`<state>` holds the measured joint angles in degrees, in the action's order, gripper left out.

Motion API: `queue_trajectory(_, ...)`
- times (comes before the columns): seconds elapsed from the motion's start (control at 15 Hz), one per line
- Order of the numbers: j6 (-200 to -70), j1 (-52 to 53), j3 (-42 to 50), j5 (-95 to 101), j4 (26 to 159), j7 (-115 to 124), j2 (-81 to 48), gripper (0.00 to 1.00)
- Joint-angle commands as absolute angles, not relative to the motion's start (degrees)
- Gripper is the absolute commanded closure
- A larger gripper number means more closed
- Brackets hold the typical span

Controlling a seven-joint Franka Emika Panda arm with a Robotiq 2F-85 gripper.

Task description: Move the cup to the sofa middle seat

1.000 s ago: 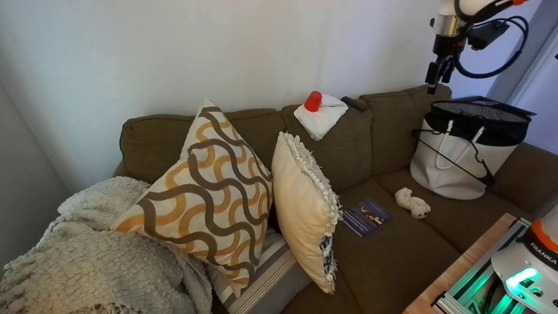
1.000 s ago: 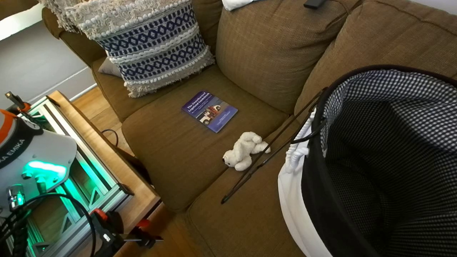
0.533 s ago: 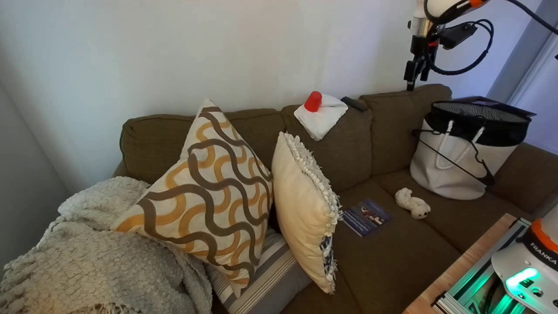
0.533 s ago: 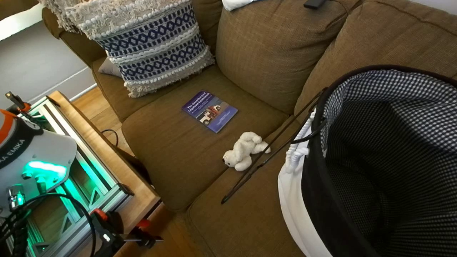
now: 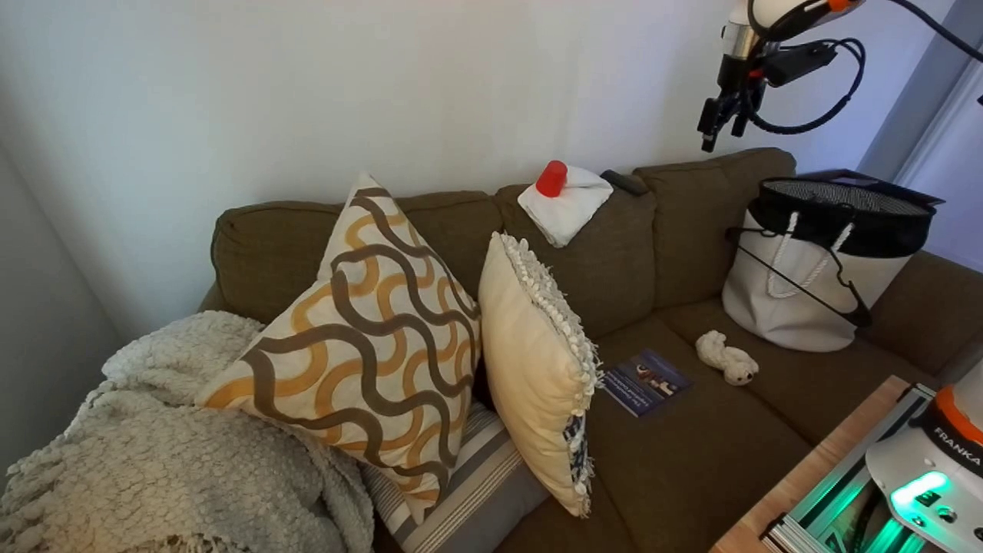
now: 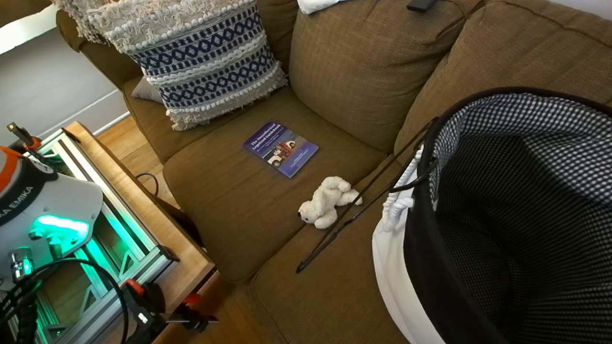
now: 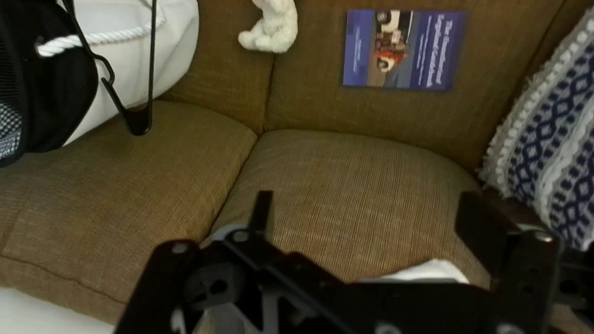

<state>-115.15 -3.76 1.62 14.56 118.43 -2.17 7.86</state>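
The red cup (image 5: 551, 179) stands upside down on a folded white cloth (image 5: 572, 215) on top of the sofa's back cushion, seen in an exterior view. In the wrist view only a corner of the white cloth (image 7: 431, 271) shows, and the cup is out of sight. My gripper (image 5: 723, 140) hangs in the air above the sofa back, well to the right of the cup. In the wrist view my gripper (image 7: 364, 199) has its fingers wide apart with nothing between them. The sofa middle seat (image 6: 224, 205) is brown and holds a purple book (image 6: 282, 149).
A white plush toy (image 6: 325, 203) lies at the seam between seats. A white and black basket (image 5: 756, 299) with a black hanger (image 6: 330, 234) stands on the right seat. A dark remote (image 5: 623, 183) lies beside the cloth. Pillows (image 5: 530, 369) fill the left side.
In an exterior view my gripper has moved left toward the cup's side, and over the last half second it has tilted slightly. The cup and the other things have not moved.
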Motion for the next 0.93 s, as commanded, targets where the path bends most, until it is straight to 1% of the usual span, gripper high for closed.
queue_trajectory(0.0,-126.76,-4.14,2.99,11.07,114.47,2.30,0.19,0.00)
queue_trajectory(0.33,-137.63,-2.83,2.07,7.62,101.83,1.90,-15.93,0.00)
queue_trajectory(0.47,-137.93,-1.69,0.73,6.56,96.16,-0.06,-21.35,0.00)
queue_trajectory(0.6,-135.13,-0.68,-0.62,6.09,90.76,-1.89,-25.62,0.00)
queue_trajectory(0.67,-137.98,-0.72,0.71,7.53,97.16,0.46,-21.06,0.00)
queue_trajectory(0.87,-137.96,0.09,0.62,7.53,95.39,0.63,-22.90,0.00)
